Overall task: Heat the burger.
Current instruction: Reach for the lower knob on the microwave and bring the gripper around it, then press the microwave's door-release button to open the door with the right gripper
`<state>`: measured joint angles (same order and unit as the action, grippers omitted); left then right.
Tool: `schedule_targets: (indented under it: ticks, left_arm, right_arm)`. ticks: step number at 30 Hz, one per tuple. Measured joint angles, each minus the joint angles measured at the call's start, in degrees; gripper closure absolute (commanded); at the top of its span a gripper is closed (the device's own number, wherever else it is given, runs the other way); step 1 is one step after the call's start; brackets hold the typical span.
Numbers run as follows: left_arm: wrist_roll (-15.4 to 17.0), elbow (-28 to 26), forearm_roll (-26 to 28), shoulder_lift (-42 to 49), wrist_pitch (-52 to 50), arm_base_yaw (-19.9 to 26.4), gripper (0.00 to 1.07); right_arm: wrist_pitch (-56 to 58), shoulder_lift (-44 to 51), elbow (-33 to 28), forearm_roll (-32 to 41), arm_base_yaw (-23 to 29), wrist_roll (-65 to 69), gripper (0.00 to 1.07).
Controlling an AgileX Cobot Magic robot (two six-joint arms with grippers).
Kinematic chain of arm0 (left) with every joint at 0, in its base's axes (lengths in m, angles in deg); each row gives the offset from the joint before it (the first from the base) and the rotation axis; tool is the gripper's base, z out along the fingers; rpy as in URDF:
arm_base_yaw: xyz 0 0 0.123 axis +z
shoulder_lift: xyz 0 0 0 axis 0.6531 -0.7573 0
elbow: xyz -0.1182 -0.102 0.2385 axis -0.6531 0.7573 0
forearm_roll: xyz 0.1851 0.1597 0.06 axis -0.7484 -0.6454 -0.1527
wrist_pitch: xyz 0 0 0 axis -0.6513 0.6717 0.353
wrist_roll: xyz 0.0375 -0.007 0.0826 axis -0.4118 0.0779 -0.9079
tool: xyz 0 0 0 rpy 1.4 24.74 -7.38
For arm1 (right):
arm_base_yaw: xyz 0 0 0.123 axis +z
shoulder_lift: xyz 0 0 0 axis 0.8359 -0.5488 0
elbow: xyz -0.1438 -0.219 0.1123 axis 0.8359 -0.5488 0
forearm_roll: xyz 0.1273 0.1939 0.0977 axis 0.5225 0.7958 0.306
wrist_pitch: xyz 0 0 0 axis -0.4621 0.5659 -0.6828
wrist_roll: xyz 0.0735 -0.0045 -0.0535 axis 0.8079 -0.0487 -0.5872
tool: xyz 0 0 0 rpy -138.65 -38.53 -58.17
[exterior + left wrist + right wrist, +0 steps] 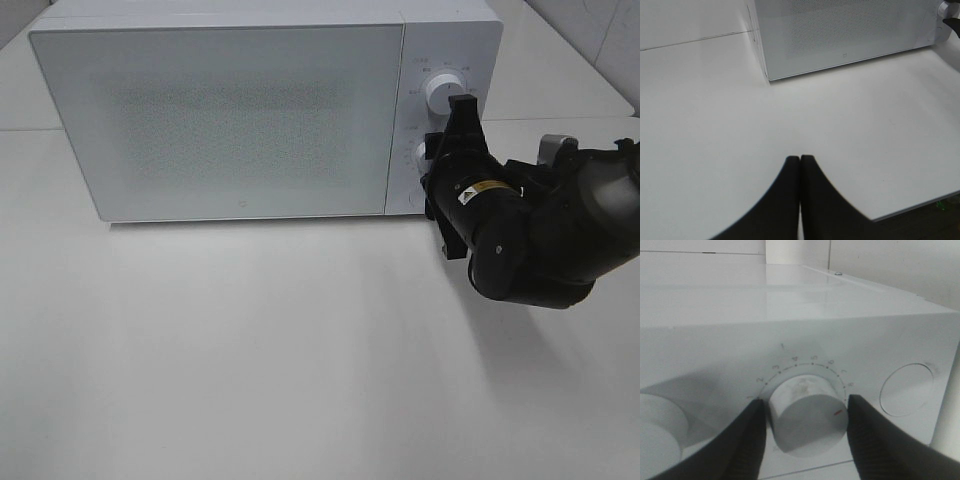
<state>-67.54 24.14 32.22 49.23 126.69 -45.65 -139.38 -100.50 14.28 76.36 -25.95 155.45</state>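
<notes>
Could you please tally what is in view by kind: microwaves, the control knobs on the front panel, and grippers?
Microwave: 1
Control knobs: 2 (upper knob, lower knob)
Grippers: 2 (left gripper, right gripper)
Total: 5

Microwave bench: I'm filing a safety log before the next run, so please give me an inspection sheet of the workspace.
Surface: white table, carrying the microwave.
Job's things: burger not seen; microwave door shut, inside hidden.
Clutter: nothing seen.
Grippers: right gripper has its jaws either side of the numbered dial, contact unclear; left gripper shut, over the table.
Cables: nothing seen.
Surroundings: plain white panels behind the microwave.
</notes>
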Motion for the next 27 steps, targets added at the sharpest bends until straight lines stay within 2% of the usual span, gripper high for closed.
schedule_targets:
  ticks: [5, 15, 21, 23, 27]
  left_arm:
    - [0.0, 0.0, 0.0, 0.0, 0.0, 0.0, 1.06]
    - [0.0, 0.0, 0.0, 0.0, 0.0, 0.0, 1.06]
    - [0.0, 0.0, 0.0, 0.0, 0.0, 0.0, 1.06]
    - [0.0, 0.0, 0.0, 0.0, 0.0, 0.0, 1.06]
    - [0.0, 0.0, 0.0, 0.0, 0.0, 0.0, 1.06]
  right_arm:
    - [-0.3, 0.0, -0.2, 0.6, 0.4, 0.2, 0.3]
    - [-0.2, 0.0, -0.6, -2.1, 0.5, 0.2, 0.31]
    - [-1.7, 0.1, -1.6, -8.7, 0.1, -0.4, 0.31]
    - [-2.1, 0.1, -2.9, -12.7, 0.1, -4.4, 0.31]
    - [-4.0, 0.1, -3.8, -15.1, 0.1, -9.5, 0.31]
